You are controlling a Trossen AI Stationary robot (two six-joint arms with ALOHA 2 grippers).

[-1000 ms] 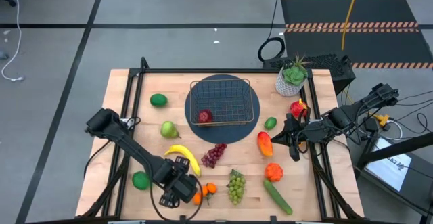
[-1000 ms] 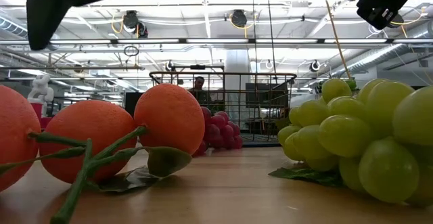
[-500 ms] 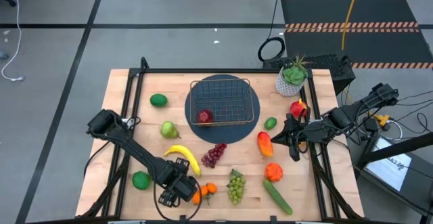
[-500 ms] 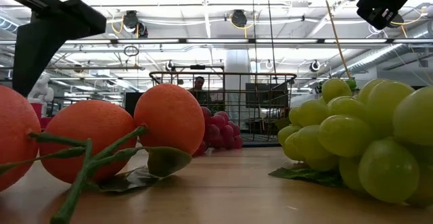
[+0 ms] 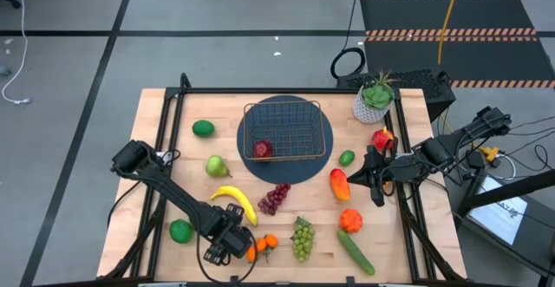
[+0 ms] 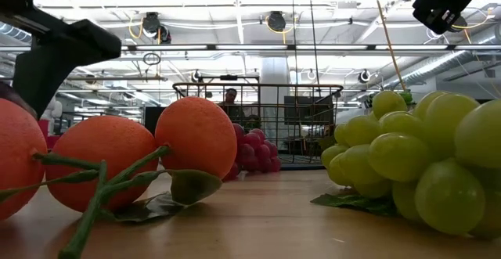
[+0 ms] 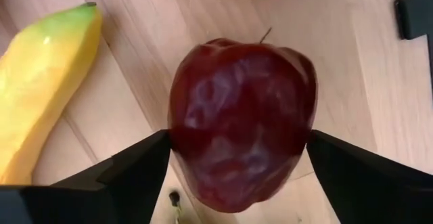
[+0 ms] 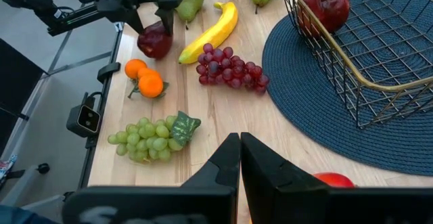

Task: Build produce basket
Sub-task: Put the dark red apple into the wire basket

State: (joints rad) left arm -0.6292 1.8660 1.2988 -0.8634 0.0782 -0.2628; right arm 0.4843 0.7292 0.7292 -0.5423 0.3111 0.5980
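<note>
Produce lies scattered over the wooden table (image 5: 156, 161) in the high view: a lime (image 5: 203, 128), a pear (image 5: 216, 166), a banana (image 5: 236, 200), purple grapes (image 5: 274, 198), green grapes (image 5: 302, 238), oranges (image 5: 263, 246), a mango (image 5: 339, 184), a cucumber (image 5: 355, 252) and an orange pepper (image 5: 350, 220). The basket (image 5: 287, 130) sits on a round dark mat (image 5: 286, 171) at the middle of the far side, with one red apple (image 5: 262, 149) inside. The left gripper (image 5: 227, 239) is low at the near edge, between the banana and the oranges. The right gripper (image 5: 375, 176) hovers near the mango.

From the low view, the oranges (image 6: 109, 157) and green grapes (image 6: 407, 153) fill the foreground, with the basket (image 6: 258, 122) and purple grapes (image 6: 252, 151) behind.

Seen by the left wrist, the fingers (image 7: 132, 173) stand wide on either side of a dark red apple (image 7: 242, 119), each just at its flank; whether they press it I cannot tell. The banana (image 7: 40, 88) lies beside it.

Looking from the right wrist, that arm's fingers (image 8: 223, 166) are closed together on nothing, above the table near the mat (image 8: 325, 88); the left gripper (image 8: 152, 11) is at the apple (image 8: 155, 40) farther off.
</note>
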